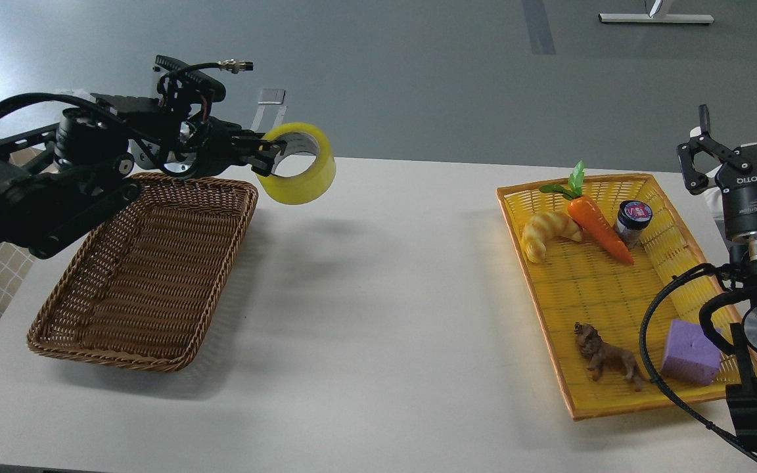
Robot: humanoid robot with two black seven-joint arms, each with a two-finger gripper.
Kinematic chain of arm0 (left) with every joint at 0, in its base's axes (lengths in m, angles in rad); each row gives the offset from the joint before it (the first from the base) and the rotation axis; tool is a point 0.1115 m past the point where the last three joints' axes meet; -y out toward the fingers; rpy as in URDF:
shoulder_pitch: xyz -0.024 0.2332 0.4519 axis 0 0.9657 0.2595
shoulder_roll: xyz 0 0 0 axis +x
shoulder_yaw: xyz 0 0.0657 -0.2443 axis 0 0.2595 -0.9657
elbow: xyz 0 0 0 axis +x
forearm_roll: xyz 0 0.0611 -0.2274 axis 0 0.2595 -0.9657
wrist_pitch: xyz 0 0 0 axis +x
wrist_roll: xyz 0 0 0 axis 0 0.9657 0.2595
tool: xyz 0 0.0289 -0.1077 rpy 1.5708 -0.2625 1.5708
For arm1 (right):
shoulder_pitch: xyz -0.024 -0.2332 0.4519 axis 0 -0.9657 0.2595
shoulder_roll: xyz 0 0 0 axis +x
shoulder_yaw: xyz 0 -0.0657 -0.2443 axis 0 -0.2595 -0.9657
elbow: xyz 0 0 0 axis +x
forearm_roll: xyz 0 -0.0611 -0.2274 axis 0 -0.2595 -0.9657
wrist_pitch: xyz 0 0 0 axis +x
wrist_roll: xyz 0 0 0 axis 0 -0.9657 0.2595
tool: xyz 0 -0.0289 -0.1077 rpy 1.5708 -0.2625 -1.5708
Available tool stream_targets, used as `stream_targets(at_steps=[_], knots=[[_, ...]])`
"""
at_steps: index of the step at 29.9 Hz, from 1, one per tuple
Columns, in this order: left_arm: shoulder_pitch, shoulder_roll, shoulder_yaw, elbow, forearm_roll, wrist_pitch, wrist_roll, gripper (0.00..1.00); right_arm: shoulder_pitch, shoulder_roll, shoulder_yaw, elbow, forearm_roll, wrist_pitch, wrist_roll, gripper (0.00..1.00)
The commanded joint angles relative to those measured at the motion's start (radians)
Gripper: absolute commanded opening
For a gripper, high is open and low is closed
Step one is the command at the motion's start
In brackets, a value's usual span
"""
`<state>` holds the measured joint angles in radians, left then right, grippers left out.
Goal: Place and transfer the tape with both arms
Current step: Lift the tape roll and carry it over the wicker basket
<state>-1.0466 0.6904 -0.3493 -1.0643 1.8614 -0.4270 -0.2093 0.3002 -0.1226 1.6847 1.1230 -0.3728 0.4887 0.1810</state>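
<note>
- Table (pixel 365 315), white: brown wicker basket (pixel 148 276) at left edge, yellow tray (pixel 615 368) at right edge.
- Left tool (pixel 261 152) closed on tape (pixel 299 164), held in the air over the table, just beside the basket's far right corner.
- Right tool (pixel 700 161) over the tray's far right corner, fingers apart, empty.
- Tape: wide translucent yellow roll, pale core, hole facing the camera.
- Handling, my guess: light, stiff, slick film outside. Pinch through the wall, one finger inside the core.
</note>
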Motion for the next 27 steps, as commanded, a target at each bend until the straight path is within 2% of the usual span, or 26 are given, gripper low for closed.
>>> stream_targets(at_steps=[1,8,10,18,27], knots=[[0.007,0.066,0.001,0.000,-0.001,-0.001,-0.032,0.00,0.000,0.000,0.000,0.000,0.000,0.000,0.000,1.00],[0.023,0.167,0.072,0.000,-0.001,0.005,-0.059,0.00,0.000,0.000,-0.002,-0.002,0.000,0.000,0.002,1.00],[0.054,0.196,0.085,0.001,-0.002,0.036,-0.062,0.00,0.000,0.000,-0.002,-0.002,0.000,0.000,0.000,1.00],[0.170,0.251,0.092,0.014,0.001,0.092,-0.064,0.00,-0.001,0.001,-0.005,-0.003,0.000,0.000,0.002,1.00],[0.266,0.256,0.092,0.033,0.006,0.145,-0.079,0.00,-0.001,0.011,-0.008,-0.003,0.000,0.000,0.002,1.00]])
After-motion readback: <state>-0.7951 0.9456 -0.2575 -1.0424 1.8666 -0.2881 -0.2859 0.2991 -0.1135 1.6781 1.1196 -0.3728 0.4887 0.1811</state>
